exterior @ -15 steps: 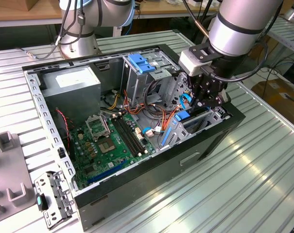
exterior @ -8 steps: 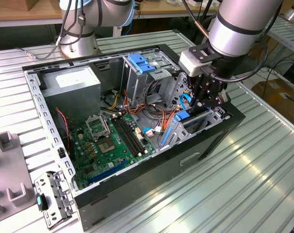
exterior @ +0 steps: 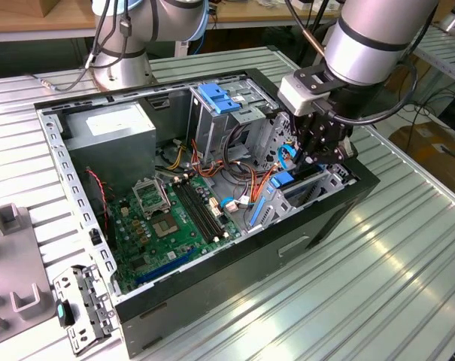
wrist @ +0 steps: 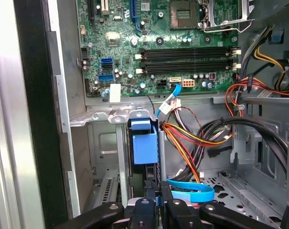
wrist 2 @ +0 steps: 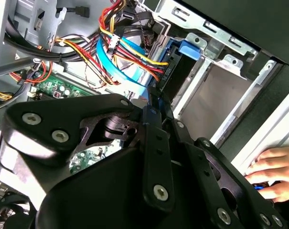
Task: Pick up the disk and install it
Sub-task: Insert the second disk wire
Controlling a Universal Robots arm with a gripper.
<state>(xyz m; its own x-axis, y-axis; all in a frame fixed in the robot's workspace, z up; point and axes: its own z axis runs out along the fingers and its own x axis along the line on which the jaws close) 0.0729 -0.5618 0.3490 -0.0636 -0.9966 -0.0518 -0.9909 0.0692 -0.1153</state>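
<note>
From my console, I see the gripper (wrist: 154,202) down inside the open computer case (exterior: 212,316), its dark fingers (wrist: 145,210) closed together on the near edge of the disk (wrist: 145,143). The disk stands on edge in the drive bay (wrist: 116,162) at the case's front corner, its blue carrier and end tab pointing toward the motherboard (wrist: 173,47). In the second wrist view the same blue tab (wrist 2: 189,49) pokes out just past the fingertips, seated between the bay's metal rails. In the exterior view the gripper (exterior: 317,147) hangs over that bay, with the disk (exterior: 281,180) directly beneath it and touching it.

Just beside the grasp runs a flat blue cable (wrist: 192,191), with bundles of red, yellow and orange wires (wrist: 192,138) crossing behind. A person's hand (wrist 2: 271,171) rests at the case's outer edge (fingers curled, close to the arm's body).

The case lies on its side on a ribbed metal worktop (exterior: 407,263). Farther in sit the power supply (exterior: 110,131) and the tall metal cage (exterior: 219,113) with its lighter blue latch. Beyond the case stands a second arm's base (exterior: 122,68).
</note>
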